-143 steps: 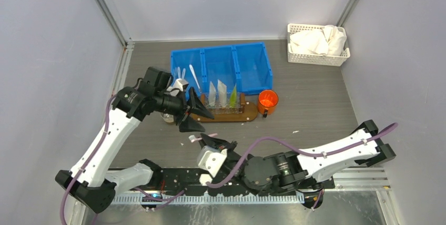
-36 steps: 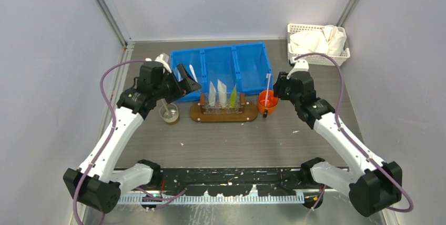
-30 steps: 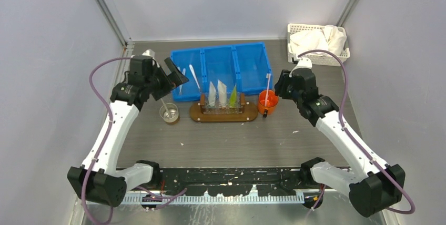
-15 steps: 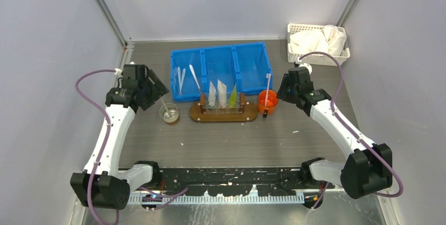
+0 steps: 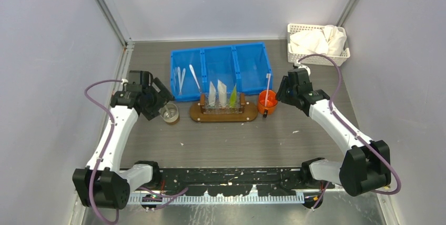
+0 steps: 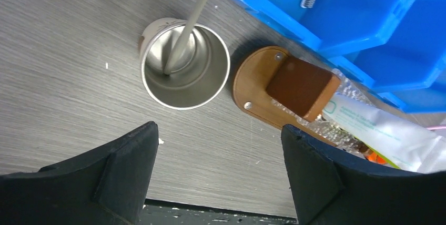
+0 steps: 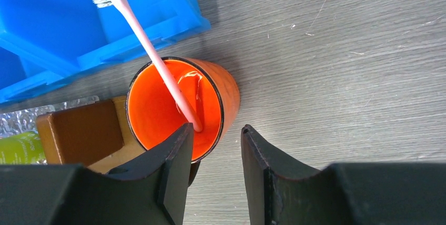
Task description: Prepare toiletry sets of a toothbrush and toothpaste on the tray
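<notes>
The dark-brown tray [image 5: 249, 114] holds a clear rack with three upright toothpaste tubes [image 5: 222, 94]. A steel cup [image 5: 169, 113] with a pale toothbrush [image 6: 190, 22] stands at its left end. An orange cup [image 5: 267, 100] with a pink toothbrush [image 7: 152, 51] stands at its right end. My left gripper [image 5: 158, 102] is open and empty, just left of the steel cup [image 6: 185, 70]. My right gripper [image 5: 284, 91] is narrowly open just right of the orange cup [image 7: 158, 106], its jaws clear of the cup's rim and holding nothing. The tray's end [image 6: 252, 93] and a white tube [image 6: 384, 130] show in the left wrist view.
A blue three-compartment bin [image 5: 251, 67] sits behind the tray, with loose toothbrushes [image 5: 180, 78] in its left compartment. A white lattice basket [image 5: 315, 57] with cloths is at the back right. Small white specks lie on the grey table.
My right arm has carried a toothbrush from the front to the orange cup and let it go. My left gripper swung out left, then came down beside the steel cup.
</notes>
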You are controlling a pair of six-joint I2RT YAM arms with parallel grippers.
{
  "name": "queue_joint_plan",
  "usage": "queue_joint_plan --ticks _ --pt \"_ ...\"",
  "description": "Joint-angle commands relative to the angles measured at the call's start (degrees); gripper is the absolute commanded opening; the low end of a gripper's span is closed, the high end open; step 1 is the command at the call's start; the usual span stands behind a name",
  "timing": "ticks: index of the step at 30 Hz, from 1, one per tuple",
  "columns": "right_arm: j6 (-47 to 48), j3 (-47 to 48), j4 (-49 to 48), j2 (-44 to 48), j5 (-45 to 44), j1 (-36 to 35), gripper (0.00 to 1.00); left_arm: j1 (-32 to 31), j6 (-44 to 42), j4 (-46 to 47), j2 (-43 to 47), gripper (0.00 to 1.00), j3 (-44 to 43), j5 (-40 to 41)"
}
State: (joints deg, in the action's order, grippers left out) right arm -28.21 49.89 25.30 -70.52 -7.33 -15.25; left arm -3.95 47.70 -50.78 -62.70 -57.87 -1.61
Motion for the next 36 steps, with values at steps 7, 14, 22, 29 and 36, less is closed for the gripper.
queue_joint_plan --ticks 7,14,22,29,36 --pt "3.85 17.01 5.99 -2.87 -4.13 0.63 0.48 0.43 0.00 5.09 -12.05 0.64 -21.25 -5.32" --pt "2.40 28.00 4.52 -14.63 2.41 5.87 0.39 0.78 -1.02 6.37 -28.00 0.37 -29.68 -6.12" --pt "4.14 32.84 1.32 -25.99 10.46 11.87 0.48 0.87 -2.17 6.54 -39.06 0.37 -35.13 -5.29" --pt "4.36 33.34 -1.14 -30.71 14.82 11.99 0.48 0.96 -2.87 6.15 -43.22 0.37 -37.36 -4.11" --pt "4.29 32.16 -3.33 -31.22 16.47 11.99 0.47 1.03 -3.15 7.46 -48.02 0.35 -39.30 -3.49"
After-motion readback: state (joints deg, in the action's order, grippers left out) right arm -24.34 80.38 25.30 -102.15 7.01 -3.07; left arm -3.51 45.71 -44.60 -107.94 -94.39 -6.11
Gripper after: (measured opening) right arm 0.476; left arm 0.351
